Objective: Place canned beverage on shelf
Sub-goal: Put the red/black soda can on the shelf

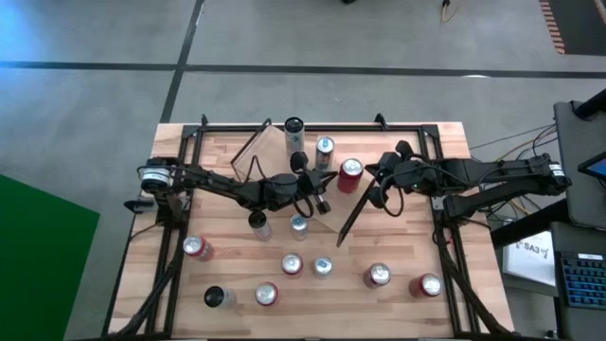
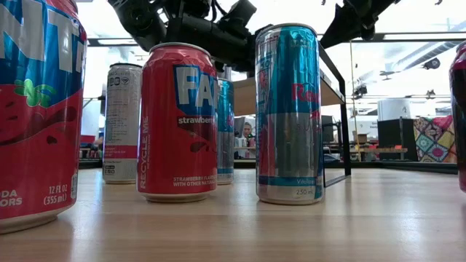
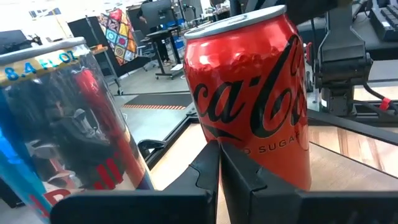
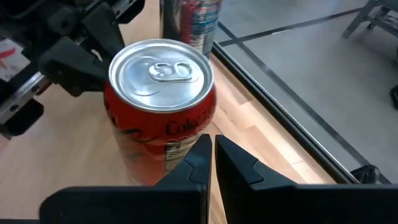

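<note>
High view: red cola can [image 1: 350, 171] sits btwn left gripper [image 1: 322, 183] & right gripper [image 1: 377, 173], both fingers pinched shut, empty. 12 cans total, 1 shelf [image 1: 352, 210].

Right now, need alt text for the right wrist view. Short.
A red Coca-Cola can stands upright on the wooden shelf, silver top and pull tab facing the camera, just ahead of the right gripper, whose two dark fingers are shut and empty. The left arm's gripper sits close beside the can, and a slim can stands behind it.
</note>
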You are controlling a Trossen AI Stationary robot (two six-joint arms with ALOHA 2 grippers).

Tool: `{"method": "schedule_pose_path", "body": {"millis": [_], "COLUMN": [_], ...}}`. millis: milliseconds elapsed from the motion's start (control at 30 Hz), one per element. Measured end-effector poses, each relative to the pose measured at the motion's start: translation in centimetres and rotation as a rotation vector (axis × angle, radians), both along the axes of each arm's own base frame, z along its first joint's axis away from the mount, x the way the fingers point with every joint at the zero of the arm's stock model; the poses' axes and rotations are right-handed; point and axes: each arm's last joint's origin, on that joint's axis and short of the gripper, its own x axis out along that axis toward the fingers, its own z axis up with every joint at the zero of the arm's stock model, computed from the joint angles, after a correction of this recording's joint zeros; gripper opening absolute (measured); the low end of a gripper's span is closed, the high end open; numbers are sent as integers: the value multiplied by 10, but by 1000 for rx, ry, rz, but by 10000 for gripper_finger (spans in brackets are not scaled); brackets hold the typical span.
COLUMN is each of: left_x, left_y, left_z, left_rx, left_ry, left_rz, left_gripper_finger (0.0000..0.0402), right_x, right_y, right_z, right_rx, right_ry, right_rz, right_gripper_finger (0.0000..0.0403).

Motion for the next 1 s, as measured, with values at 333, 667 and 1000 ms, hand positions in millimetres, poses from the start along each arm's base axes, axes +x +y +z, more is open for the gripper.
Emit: {"method": "schedule_pose_path", "body": {"millis": [333, 667, 1000], "left_x": [1, 1, 1], "left_y": [-2, -2, -2], "left_z": [0, 0, 0], "left_rx": [-8, -9, -24], "left_ry": [-4, -5, -12], "left_rz": [-74, -82, -79], "left_gripper_finger": [0, 0, 0], "right_x": [-1, -6, -12], "right_y": [2, 8, 10], "right_z": [-1, 10, 16], "right_rx": [52, 126, 212], "right_ry": [6, 38, 58], "right_rz": [45, 121, 77], "right_gripper_finger": [12, 12, 12]}}
